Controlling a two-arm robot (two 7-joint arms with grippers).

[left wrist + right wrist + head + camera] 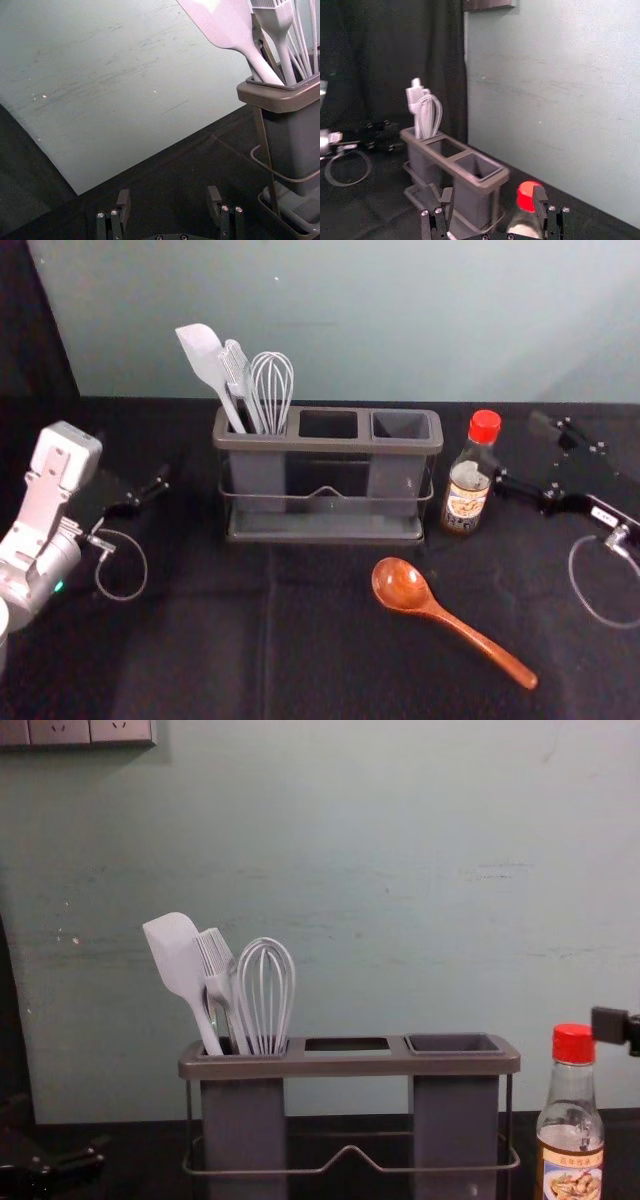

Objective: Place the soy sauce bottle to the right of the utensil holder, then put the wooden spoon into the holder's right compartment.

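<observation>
My right gripper (522, 452) is open beside the soy sauce bottle (467, 485), one finger close to its neck; contact cannot be told. In the right wrist view the gripper (493, 196) has a finger overlapping the red cap (526, 195). The bottle (571, 1140) stands upright, just right of the grey utensil holder (328, 443). The holder's right compartment (401, 425) is empty. On the cloth in front lies the wooden spoon (402, 586), bowl toward the holder, handle toward the front right. My left gripper (160, 480) is parked left of the holder; in its wrist view this gripper (169, 197) is open.
A spatula (205, 358), a brush (238, 375) and a whisk (272, 390) stand in the holder's left compartment. Black cloth (200, 640) covers the table, and a pale wall (350, 320) rises behind it. Cable loops hang by both wrists.
</observation>
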